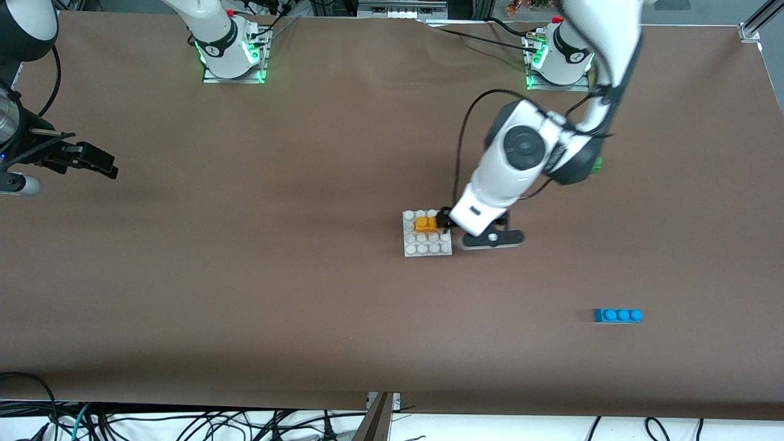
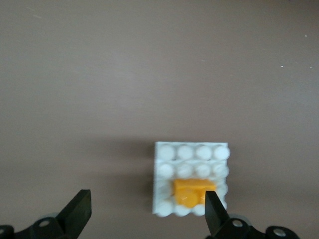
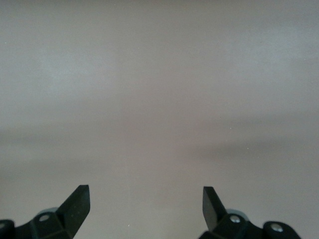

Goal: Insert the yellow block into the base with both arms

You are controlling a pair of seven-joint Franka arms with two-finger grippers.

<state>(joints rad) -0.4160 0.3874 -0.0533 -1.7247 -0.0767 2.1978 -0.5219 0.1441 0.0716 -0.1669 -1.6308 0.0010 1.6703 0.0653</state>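
Yellow block (image 1: 425,223) seated on white base (image 1: 427,245). Left claw (image 1: 446,222) spread wide beside it, holding nothing. Right claw (image 3: 144,209) waits, spread wide over bare worktop (image 1: 245,275).

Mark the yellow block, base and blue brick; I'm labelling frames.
yellow block (image 1: 425,223), front view, its top face.
base (image 1: 422,248), front view, bare studs near the camera-side edge.
blue brick (image 1: 617,315), front view, middle stud.

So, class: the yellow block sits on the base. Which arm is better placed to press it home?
The left. Its open left gripper is at the yellow block on the base. The right gripper, also open, waits over bare table at the right arm's end.
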